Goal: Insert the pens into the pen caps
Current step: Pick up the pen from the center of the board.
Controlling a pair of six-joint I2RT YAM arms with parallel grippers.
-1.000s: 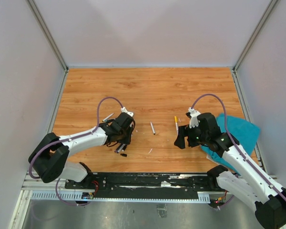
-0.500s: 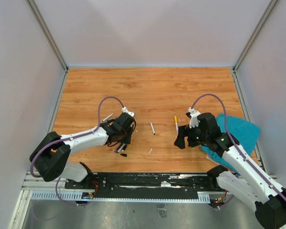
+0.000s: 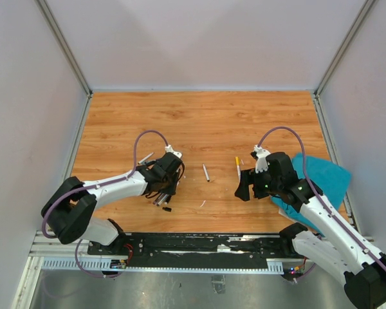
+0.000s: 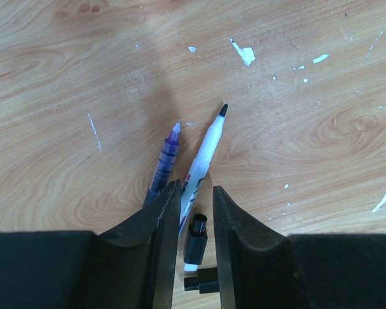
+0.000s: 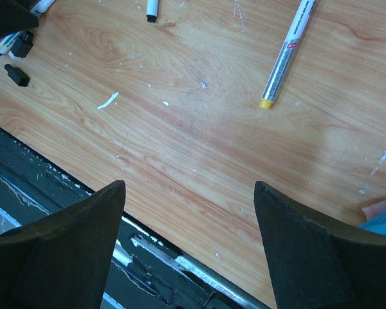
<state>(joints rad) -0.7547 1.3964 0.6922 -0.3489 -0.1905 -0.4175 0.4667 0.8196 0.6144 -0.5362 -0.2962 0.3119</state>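
Teal cloth [image 3: 325, 177]; wooden table [image 3: 199, 122]

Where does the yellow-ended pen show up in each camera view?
Top external: yellow-ended pen lies just right of the picture's centre, nearly upright in frame.
Left wrist: not in it.
Right wrist: upper right, slanting, yellow end lowest.
Shared landmark: the white scrap, lower left of the pen in the top and right wrist views.

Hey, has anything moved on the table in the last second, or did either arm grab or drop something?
The left gripper drifted very slightly right and toward the near edge, its open jaws straddling the white pen and a black cap. Nothing was gripped or released. The right gripper, open and empty, the grey pen, the yellow-ended pen and the teal cloth stayed put.
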